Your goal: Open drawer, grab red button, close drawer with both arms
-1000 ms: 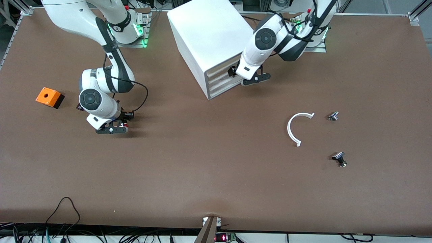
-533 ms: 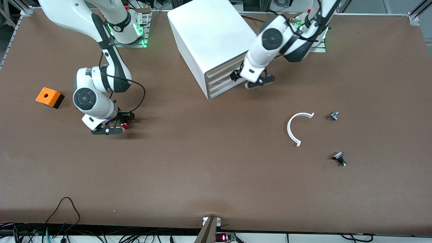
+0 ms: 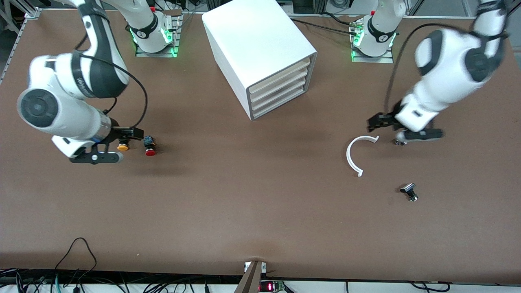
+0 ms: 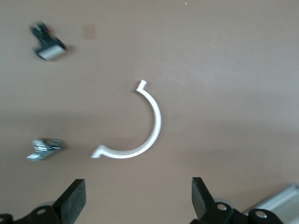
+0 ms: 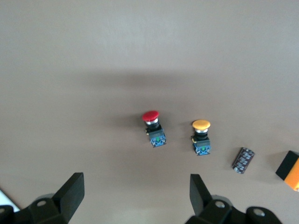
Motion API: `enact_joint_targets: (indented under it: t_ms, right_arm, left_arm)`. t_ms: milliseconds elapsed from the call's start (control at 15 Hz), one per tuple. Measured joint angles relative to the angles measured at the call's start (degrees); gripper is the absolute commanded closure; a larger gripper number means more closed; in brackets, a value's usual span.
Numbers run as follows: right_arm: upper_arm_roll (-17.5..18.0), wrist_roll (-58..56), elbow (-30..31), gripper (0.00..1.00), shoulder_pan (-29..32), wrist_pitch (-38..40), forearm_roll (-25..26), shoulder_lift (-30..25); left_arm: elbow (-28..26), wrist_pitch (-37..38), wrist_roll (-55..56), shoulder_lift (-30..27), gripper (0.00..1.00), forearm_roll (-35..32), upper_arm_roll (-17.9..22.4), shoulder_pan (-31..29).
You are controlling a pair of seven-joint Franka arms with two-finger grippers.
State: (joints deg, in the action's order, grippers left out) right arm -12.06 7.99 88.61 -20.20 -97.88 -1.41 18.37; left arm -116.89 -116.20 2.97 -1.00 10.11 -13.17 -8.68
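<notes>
The red-capped button (image 3: pixel 150 151) lies on the table, free of both grippers. It also shows in the right wrist view (image 5: pixel 153 125). My right gripper (image 3: pixel 97 157) is open and empty, up over the table beside the two buttons; its open jaws show in the right wrist view (image 5: pixel 136 196). The white cabinet (image 3: pixel 260 44) stands at the middle of the robots' edge, and the drawer fronts (image 3: pixel 279 83) are all shut. My left gripper (image 3: pixel 407 132) is open and empty, up over the table toward the left arm's end, seen in the left wrist view (image 4: pixel 138 198).
An orange-yellow button (image 3: pixel 121 146) lies beside the red one. A dark cylinder (image 5: pixel 243 160) and an orange box (image 5: pixel 292 170) lie close by. A white C-shaped piece (image 3: pixel 372 139) and two small metal parts (image 3: pixel 409 191) (image 4: pixel 44 148) lie under and near the left gripper.
My right gripper has let go of the red button, risen and drawn away toward the right arm's end. My left arm has swung from the drawer fronts to over the C-shaped piece.
</notes>
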Motion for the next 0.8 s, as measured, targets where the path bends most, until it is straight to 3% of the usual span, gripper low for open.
enact_joint_targets:
  t_ms: [133, 333, 533, 800]
  right_arm:
    - [0.33, 0.00, -3.72, 0.00, 1.83, 1.09, -0.25, 0.04]
    - [4.27, 0.73, -8.18, 0.00, 7.04, 5.27, -0.28, 0.07]
    - [5.93, 1.10, -11.72, 0.00, 10.17, 7.87, -0.28, -0.71]
    - [6.03, 0.47, -12.07, 0.00, 13.80, 8.58, -0.26, -4.25]
  left_arm:
    - [5.66, 9.86, -5.84, -2.57, 0.00, -1.38, 3.82, -0.11]
    - [11.87, 18.10, -6.77, -5.00, 0.00, -7.31, 4.52, 0.12]
    - [13.75, 21.34, -6.74, -5.55, 0.00, -8.02, 4.08, 0.55]
    - [14.45, 21.53, -6.49, -5.05, 0.00, -8.02, 3.19, 0.82]
